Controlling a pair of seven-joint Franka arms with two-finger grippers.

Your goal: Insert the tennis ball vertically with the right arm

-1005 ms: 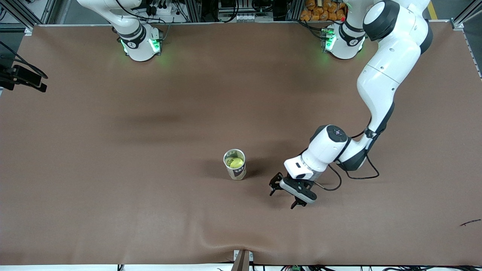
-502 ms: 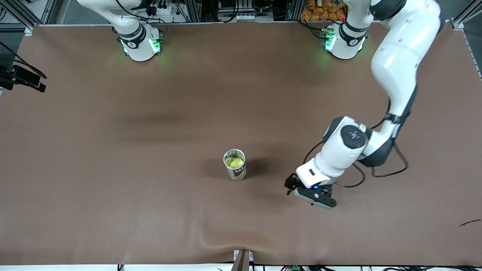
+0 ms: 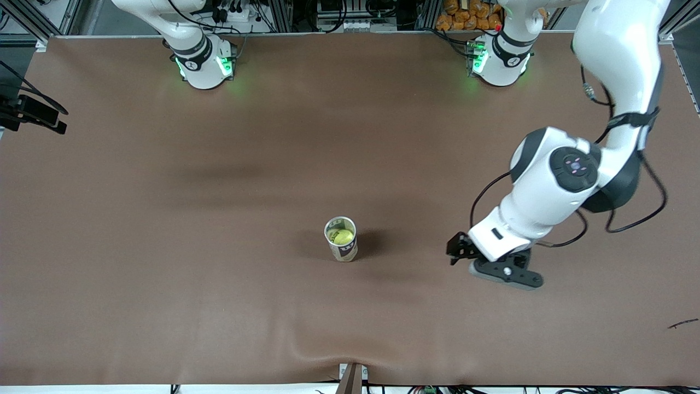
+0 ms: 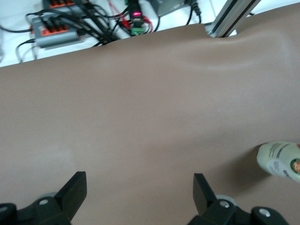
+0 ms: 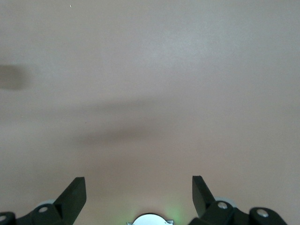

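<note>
The yellow-green tennis ball (image 3: pixel 343 236) sits inside an upright open can (image 3: pixel 345 250) in the middle of the brown mat. The can's side shows in the left wrist view (image 4: pixel 280 160). My left gripper (image 3: pixel 464 256) hangs open and empty over the mat, well off the can toward the left arm's end. Its fingers (image 4: pixel 75 192) frame bare mat around the gripper's middle (image 4: pixel 140 187). My right gripper (image 5: pixel 138 190) is open and empty over bare mat close to its own base (image 5: pixel 150 219); the front view shows that base (image 3: pixel 202 63) and, at its left edge, the gripper.
My black right gripper juts in at the right arm's end of the table. Cables and a power strip (image 4: pixel 58 29) and a metal post (image 4: pixel 230 18) lie off the table's front edge. A small dark scrap (image 3: pixel 682 324) lies near the left arm's end.
My left arm has swung away from the can toward its own end of the table, lifting as it went, gripper open throughout. The can and ball have not moved.
</note>
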